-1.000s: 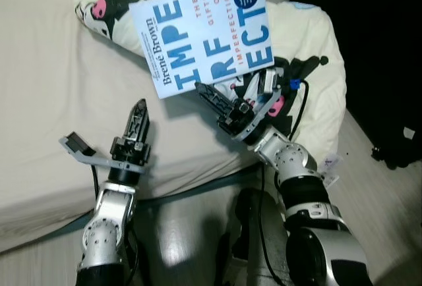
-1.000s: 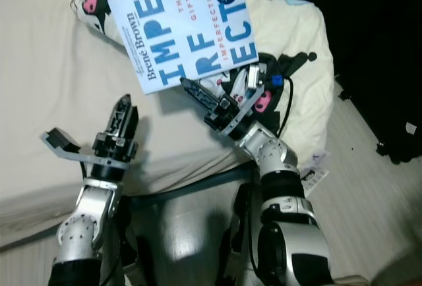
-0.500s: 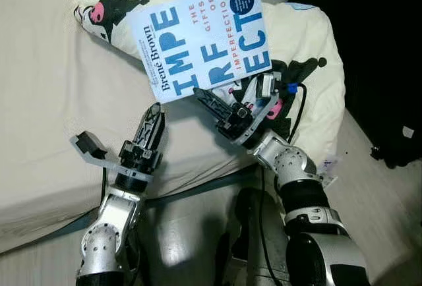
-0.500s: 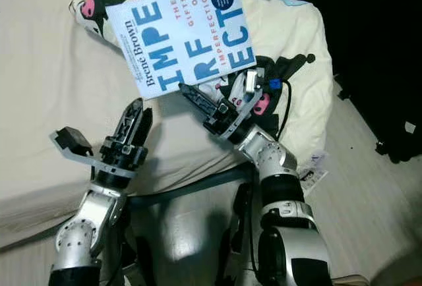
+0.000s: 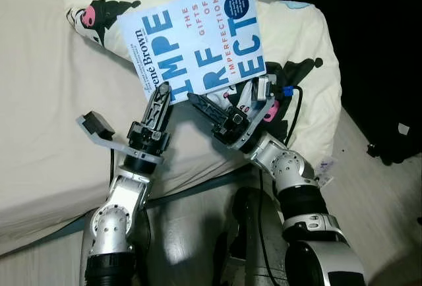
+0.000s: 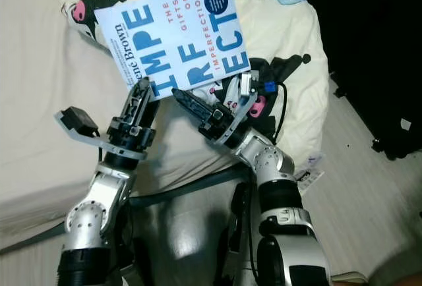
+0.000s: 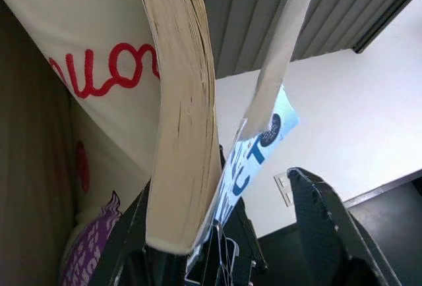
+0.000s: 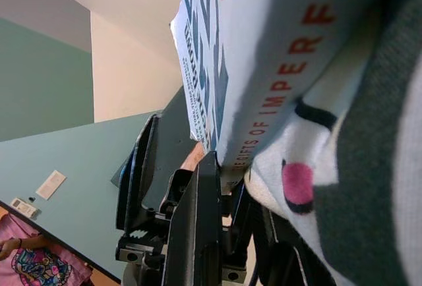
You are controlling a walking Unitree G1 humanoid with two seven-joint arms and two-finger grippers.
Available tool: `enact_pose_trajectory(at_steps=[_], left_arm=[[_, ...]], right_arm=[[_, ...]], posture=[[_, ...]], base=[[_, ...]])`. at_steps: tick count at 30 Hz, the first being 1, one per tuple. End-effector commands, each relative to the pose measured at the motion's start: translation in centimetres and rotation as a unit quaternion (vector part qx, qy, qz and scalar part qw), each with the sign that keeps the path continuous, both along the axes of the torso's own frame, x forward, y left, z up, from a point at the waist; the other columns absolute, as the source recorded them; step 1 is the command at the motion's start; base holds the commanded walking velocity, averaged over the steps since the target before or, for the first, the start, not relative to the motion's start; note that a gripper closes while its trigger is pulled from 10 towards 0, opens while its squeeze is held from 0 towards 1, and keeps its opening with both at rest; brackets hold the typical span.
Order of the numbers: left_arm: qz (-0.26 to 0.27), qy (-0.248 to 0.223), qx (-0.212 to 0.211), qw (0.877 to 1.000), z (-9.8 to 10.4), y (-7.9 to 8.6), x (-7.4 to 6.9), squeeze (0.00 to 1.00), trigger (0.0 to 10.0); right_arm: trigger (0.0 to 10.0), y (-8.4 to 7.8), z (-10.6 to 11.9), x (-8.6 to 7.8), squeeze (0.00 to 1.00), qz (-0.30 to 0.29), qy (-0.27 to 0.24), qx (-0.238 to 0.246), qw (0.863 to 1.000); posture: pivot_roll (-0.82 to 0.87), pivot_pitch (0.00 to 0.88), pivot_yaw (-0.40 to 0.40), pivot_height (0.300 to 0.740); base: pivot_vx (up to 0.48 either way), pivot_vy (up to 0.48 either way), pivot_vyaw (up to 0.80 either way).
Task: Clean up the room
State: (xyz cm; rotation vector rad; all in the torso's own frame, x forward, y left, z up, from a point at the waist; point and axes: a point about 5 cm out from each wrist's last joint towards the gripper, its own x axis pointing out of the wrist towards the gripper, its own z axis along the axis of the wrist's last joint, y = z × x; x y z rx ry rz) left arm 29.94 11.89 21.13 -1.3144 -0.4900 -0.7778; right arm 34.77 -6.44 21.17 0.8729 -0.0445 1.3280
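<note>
Book (image 5: 198, 39): pale blue cover, held tilted above the pillow (image 5: 303, 55) on the bed (image 5: 46, 134).
Right gripper (image 5: 201, 105): under the book's lower edge, fingers pinching it.
Left gripper (image 5: 160, 95): at the book's lower spine corner, fingers spread, page block (image 7: 181, 121) between them.

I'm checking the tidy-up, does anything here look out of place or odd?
Yes: the book lies askew on the pillow, its front cover lifting away from the pages. The left tool is at its lower corner.
</note>
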Motion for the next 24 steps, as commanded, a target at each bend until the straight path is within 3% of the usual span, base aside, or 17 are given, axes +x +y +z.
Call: enact_pose_trajectory(at_steps=[1,2,9,19,20,21,22,23,24], left_arm=[[-0.008,-0.027,-0.003,1.000,0.8,-0.6,-0.2,0.00,1.4],[-0.007,-0.025,-0.005,1.000,0.7,-0.5,-0.2,0.00,0.0],[-0.003,-0.020,-0.007,1.000,0.6,-0.5,-0.1,0.00,0.0],[0.035,0.000,-0.005,0.999,0.2,0.9,0.2,0.00,0.0],[0.047,0.003,-0.005,0.999,0.2,1.3,0.3,0.00,0.0],[0.047,0.003,-0.005,0.999,0.2,1.3,0.3,0.00,0.0],[0.063,0.002,-0.003,0.998,0.7,1.9,0.4,0.00,0.0],[0.063,0.002,-0.003,0.998,0.7,1.9,0.4,0.00,0.0],[0.078,-0.001,-0.003,0.997,1.3,2.6,0.4,0.00,0.0]], right_arm=[[0.0,3.8,-1.0,-2.1,0.00,0.121,0.002,-0.033,0.992],[0.0,3.8,-1.1,-2.2,0.00,0.121,0.002,-0.034,0.992],[0.0,3.8,-1.1,-2.3,0.00,0.121,0.002,-0.035,0.992],[0.0,3.4,-1.5,-2.0,0.00,0.097,0.006,-0.043,0.994],[8.6,3.3,-2.0,-1.6,0.00,0.071,0.016,-0.057,0.996],[8.6,3.3,-2.0,-1.6,0.00,0.071,0.016,-0.057,0.996],[10.0,3.1,-2.7,-1.2,0.09,0.039,0.028,-0.071,0.996],[10.0,3.1,-2.7,-1.2,0.09,0.039,0.028,-0.071,0.996],[10.0,2.7,-3.5,-1.1,1.00,0.014,0.039,-0.082,0.996]], posture=[[0.06,0.388,-0.071,0.520],[0.06,0.387,-0.071,0.520],[0.06,0.388,-0.072,0.520],[0.07,0.373,-0.071,0.520],[0.07,0.361,-0.072,0.520],[0.07,0.361,-0.072,0.520],[0.08,0.352,-0.073,0.520],[0.08,0.352,-0.073,0.520],[0.08,0.341,-0.073,0.520]], base=[[0.000,0.000,0.00],[0.000,0.000,0.00],[0.000,0.000,0.00],[0.000,0.000,0.00],[0.000,0.000,0.00],[0.000,0.000,0.00],[0.000,0.000,0.00],[0.000,0.000,0.00],[0.000,0.000,0.00]])
